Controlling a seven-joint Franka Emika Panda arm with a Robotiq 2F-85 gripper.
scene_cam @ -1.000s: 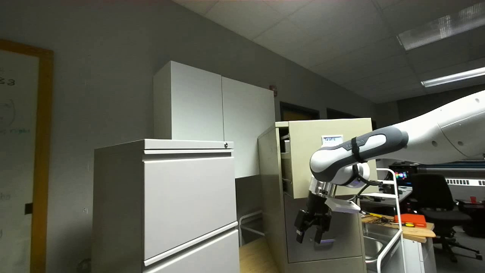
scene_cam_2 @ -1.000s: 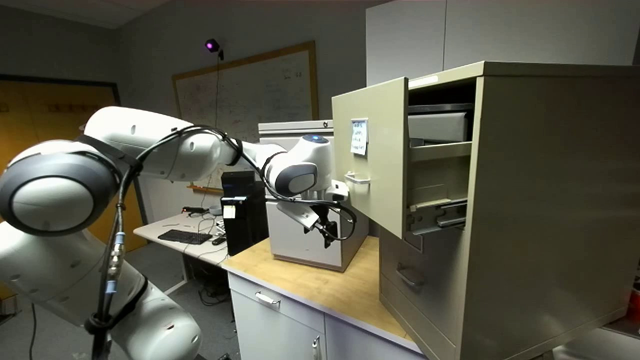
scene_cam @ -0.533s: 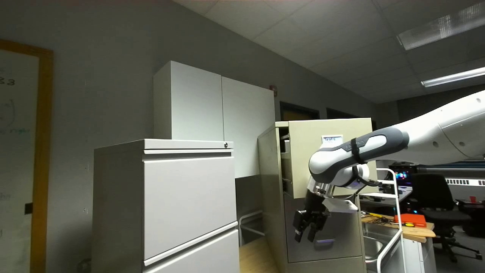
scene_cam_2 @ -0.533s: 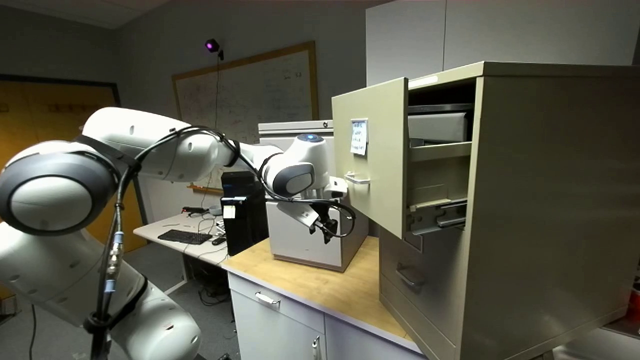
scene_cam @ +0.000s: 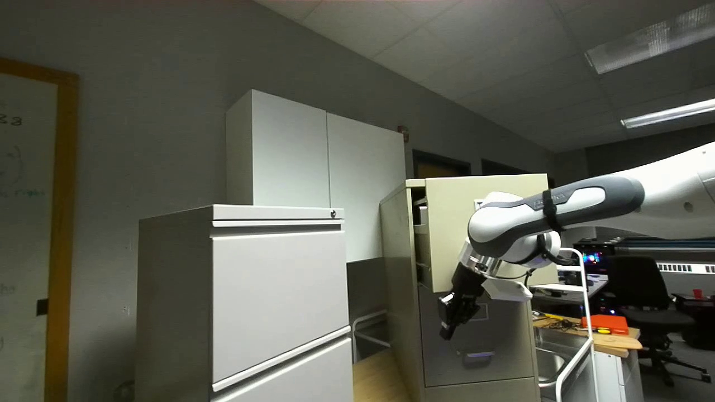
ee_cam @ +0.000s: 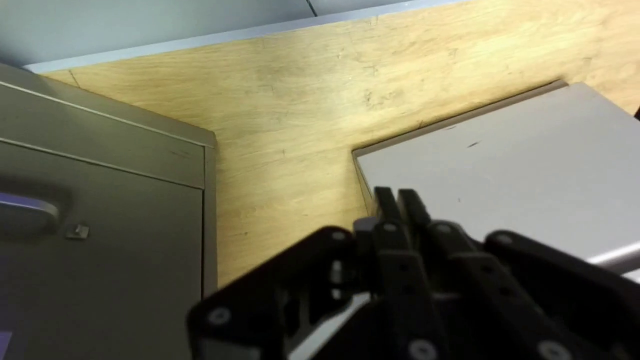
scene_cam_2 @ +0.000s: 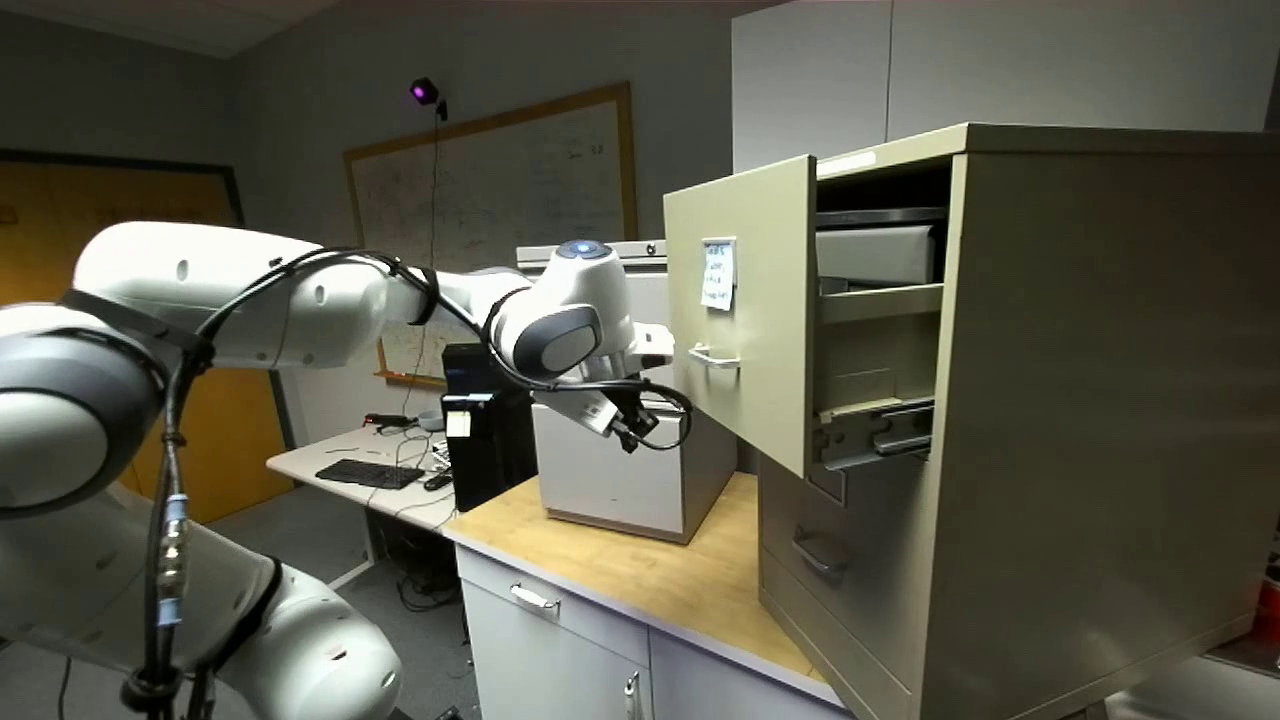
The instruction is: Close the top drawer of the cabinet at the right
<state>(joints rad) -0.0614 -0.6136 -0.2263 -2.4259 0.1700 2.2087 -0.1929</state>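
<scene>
The top drawer [scene_cam_2: 768,290] is pulled well out of the beige cabinet [scene_cam_2: 1100,400]; its flat front, paper label and small handle [scene_cam_2: 714,358] face the arm. Boxes show inside through the open side. In an exterior view the arm partly covers the drawer front [scene_cam: 447,223]. My gripper [scene_cam: 447,333] hangs tilted, lower than that front's bottom edge and apart from it. Its fingertips are drawn together with only a thin gap, and nothing sits between them. From the wrist, the gripper [ee_cam: 396,193] shows over the counter, with the cabinet's lower drawers [ee_cam: 140,270] at left; the top drawer is out of view there.
A pale grey cabinet [scene_cam_2: 600,480] stands on the wooden counter [scene_cam_2: 640,585], close behind the gripper. The lower drawer's handle [scene_cam_2: 820,555] sticks out below the top drawer. A white cupboard [scene_cam: 290,151] hangs on the wall. Cables loop around the wrist.
The fingers have come together from wide apart. My arm has drawn back from the cabinet, and the gripper has risen and tilted more. The drawer has not moved.
</scene>
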